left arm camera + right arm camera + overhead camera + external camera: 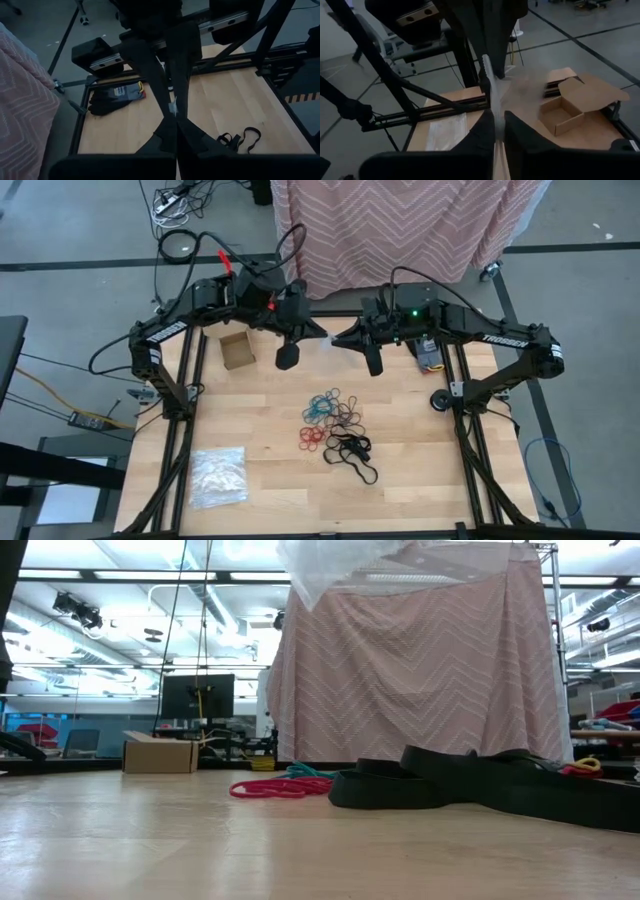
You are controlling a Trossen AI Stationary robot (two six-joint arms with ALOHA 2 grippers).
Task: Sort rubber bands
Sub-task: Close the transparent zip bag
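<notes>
A clear crinkly plastic bag (496, 90) hangs in the air over the far middle of the table, with its lower part showing at the top of the low view (335, 565). My left gripper (320, 332) and my right gripper (340, 337) meet tip to tip there, both shut on the bag. The rubber bands (335, 423) lie in a loose pile on the wooden table, nearer than the grippers: blue-teal, red, tan and black loops. In the low view, red loops (270, 788) and thick black loops (450, 785) rest flat on the wood. My left gripper pinches a small bit of the bag's edge (172, 107) between its two fingertips, coming nearly level from the table's left and tipped slightly down. The bag is lifted clear of the table. My right gripper's fingers meet it at the same spot. My right gripper pinches the bag's upper edge (495, 102) between its two fingers, coming nearly level from the table's right. The thin film hangs down from between the fingertips and spreads out beside them. The bag hangs clear of the table.
An open cardboard box (237, 350) stands at the far left of the table. A second clear bag (218, 477) lies flat at the near left. A black glove (115, 97) lies at the far right. A pink cloth (400, 230) hangs beyond the far edge.
</notes>
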